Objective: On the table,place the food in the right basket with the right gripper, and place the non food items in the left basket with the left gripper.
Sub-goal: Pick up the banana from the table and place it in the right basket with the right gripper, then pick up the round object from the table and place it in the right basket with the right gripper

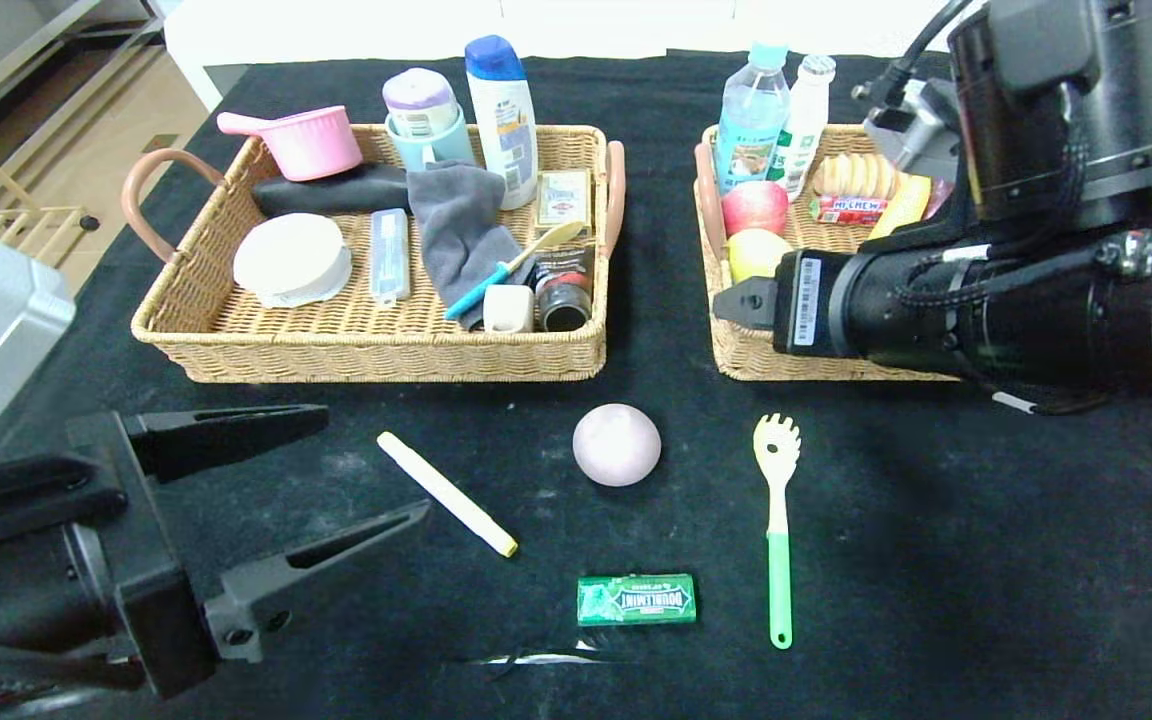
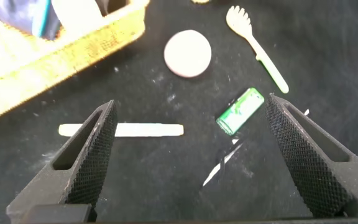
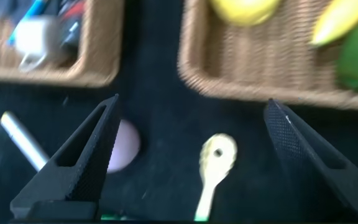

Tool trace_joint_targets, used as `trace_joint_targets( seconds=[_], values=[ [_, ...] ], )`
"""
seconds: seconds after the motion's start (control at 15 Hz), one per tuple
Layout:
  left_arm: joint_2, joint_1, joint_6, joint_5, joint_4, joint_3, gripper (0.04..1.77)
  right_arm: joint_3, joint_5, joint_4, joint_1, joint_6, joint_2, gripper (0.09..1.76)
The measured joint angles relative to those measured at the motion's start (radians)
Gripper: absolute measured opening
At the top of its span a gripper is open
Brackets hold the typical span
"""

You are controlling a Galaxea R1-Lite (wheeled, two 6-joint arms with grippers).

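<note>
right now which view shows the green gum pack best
The head view: the green gum pack lies flat, whole and unobstructed on the black table, label readable. The left wrist view shows it whole too, between the open left gripper's fingers, smaller and angled. The right wrist view catches at most a green sliver at its edge.

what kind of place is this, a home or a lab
Probably a lab sorting bench: a black-clothed table with two wicker baskets, the left basket holding toiletries, the right basket food, and robot arms alongside.

Even, bright overhead light falls on the black tablecloth [image 1: 936, 560], with only faint, soft shadows beside the pale ball [image 1: 617, 445]. The head view is sharp. The right wrist view is smeared with blur, especially near the right basket [image 3: 272, 68]. The left wrist view is slightly soft.
</note>
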Motion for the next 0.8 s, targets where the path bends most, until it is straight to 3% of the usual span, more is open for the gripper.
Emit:
trace_joint_targets(
  seconds=[0.4,0.8],
  values=[
    [-0.049,0.018,0.0,0.017,0.003,-0.031,1.72,0.031,-0.063,-0.002,0.149,-0.003,0.062,1.69],
    [-0.075,0.02,0.005,0.018,0.008,-0.041,1.72,0.014,-0.128,-0.042,0.232,-0.004,0.165,1.7]
  ],
)
